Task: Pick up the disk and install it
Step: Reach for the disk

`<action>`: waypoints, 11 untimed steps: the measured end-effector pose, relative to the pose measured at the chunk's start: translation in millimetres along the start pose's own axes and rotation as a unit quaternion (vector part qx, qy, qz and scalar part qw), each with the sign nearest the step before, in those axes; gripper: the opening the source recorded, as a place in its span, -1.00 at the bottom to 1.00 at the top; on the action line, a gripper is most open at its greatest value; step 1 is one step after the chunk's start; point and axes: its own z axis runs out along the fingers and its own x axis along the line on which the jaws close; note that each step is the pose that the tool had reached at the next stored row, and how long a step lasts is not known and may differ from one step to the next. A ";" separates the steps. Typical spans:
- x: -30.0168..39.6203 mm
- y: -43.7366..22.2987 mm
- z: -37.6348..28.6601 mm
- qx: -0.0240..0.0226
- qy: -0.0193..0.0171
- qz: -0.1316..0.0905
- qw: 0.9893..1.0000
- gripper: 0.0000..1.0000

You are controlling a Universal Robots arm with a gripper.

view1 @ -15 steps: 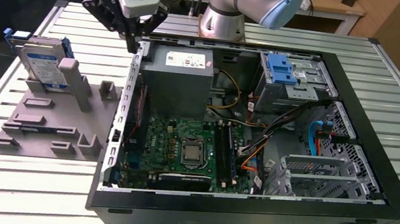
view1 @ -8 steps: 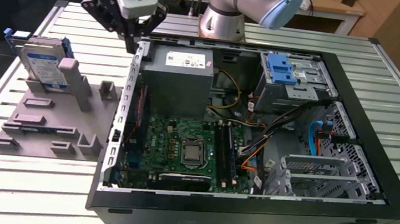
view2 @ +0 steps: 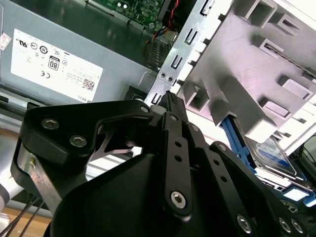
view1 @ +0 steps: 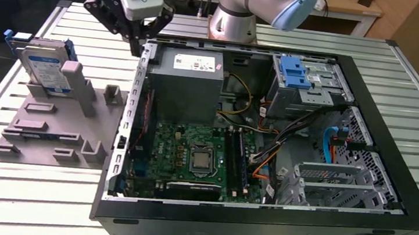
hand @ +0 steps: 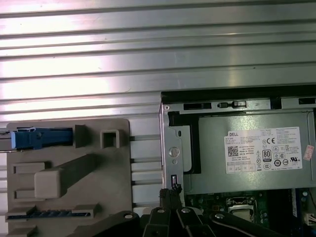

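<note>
As the slatted metal table [view1: 30, 192] carries everything here, it comes first. An open black computer case [view1: 412, 191] lies on it toward the exterior view's right, with its insides exposed. Inside the case, against the wall nearer the exterior view's left, sits a large grey box [view1: 189, 86] with a white sticker. Just beside the case, on the exterior view's left, a grey moulded fixture [view1: 61, 119] rests on the table.

The disk [view1: 46, 71] stands upright on edge in a slot at the far end of this fixture. Its blue-and-white label faces outward and a blue bracket runs along its edges. In the second wrist view the disk [view2: 271, 153] shows past the fixture's ribs.

The gripper [view1: 136, 48] hangs above the case's metal side rail, near the corner by the grey box and well apart from the disk. In both wrist views its black fingers [view2: 170, 98] appear clenched tip to tip with nothing between them. Whether the tip [hand: 173, 190] touches the rail I cannot tell.
</note>
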 end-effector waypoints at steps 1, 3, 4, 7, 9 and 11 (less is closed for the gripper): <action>0.1 0.0 0.1 0.000 0.000 0.000 1.000 -0.79; 0.4 -0.1 0.3 0.000 0.000 0.000 1.000 -0.79; 0.5 -0.1 0.4 0.000 0.000 0.000 1.000 -0.79; 1.0 -0.1 0.7 0.000 0.001 0.000 1.000 -0.79; 1.4 -0.1 1.0 0.000 0.001 0.000 1.000 -0.79; 2.7 0.0 1.4 0.000 0.001 0.000 1.000 -0.79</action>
